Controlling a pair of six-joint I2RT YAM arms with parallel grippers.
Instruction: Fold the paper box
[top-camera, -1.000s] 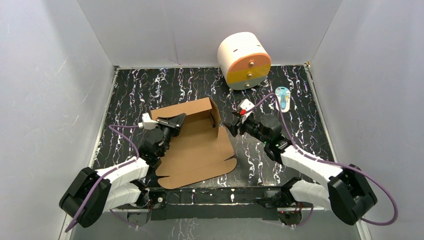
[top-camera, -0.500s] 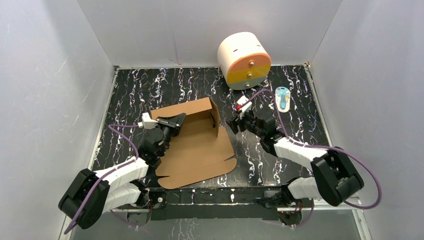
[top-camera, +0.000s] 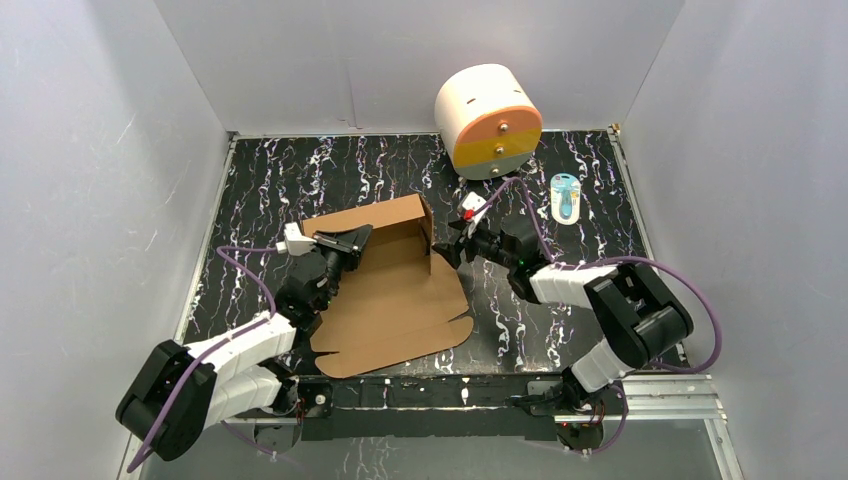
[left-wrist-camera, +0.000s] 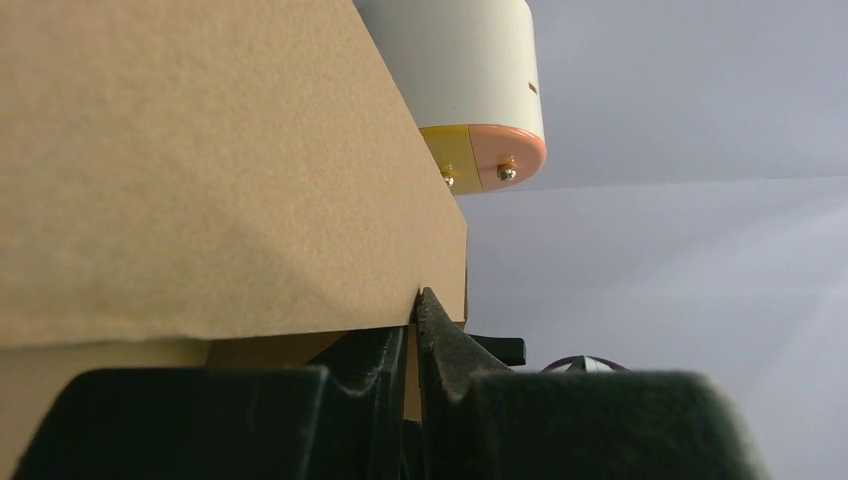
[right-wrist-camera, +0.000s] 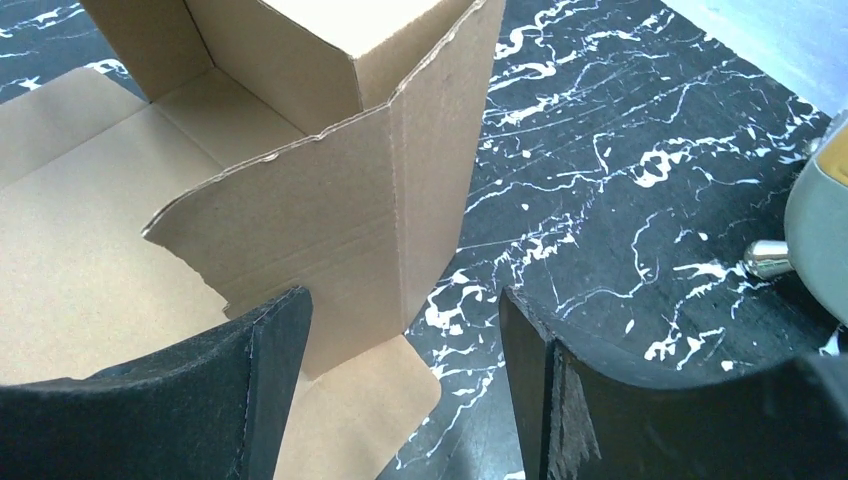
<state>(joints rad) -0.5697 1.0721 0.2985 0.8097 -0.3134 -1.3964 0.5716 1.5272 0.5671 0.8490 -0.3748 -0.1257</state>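
box: paper box, plain brown cardboard, lies on the black white-veined table, between the two grippers.
box shape: part folded. far wall and rt side wall stand upright and meet in a corner; the near panel w/ its flaps lies flat on the table.
left gripper: left gripper at the box's left end, high over the box floor. in the wrist view the jaws are pinched together w/ a thin cardboard edge between them, so it's clamped on the box; a raised panel fills the upper left of that view.
right gripper: right gripper just off the box's rt side, at the upright rt wall. jaws spread wide. in the wrist view the wall's near edge and a small flat flap sit in the gap between its fingers; can't tell if either pad touches the cardboard.
cylinder: white cylinder w/ orange-yellow face, well beyond the box's far rt corner, apart from it.
small item: teal item on the table, further rt of the box than the rt gripper; too small to tell what it is.
surround: pale walls rise around the box's table on three sides.
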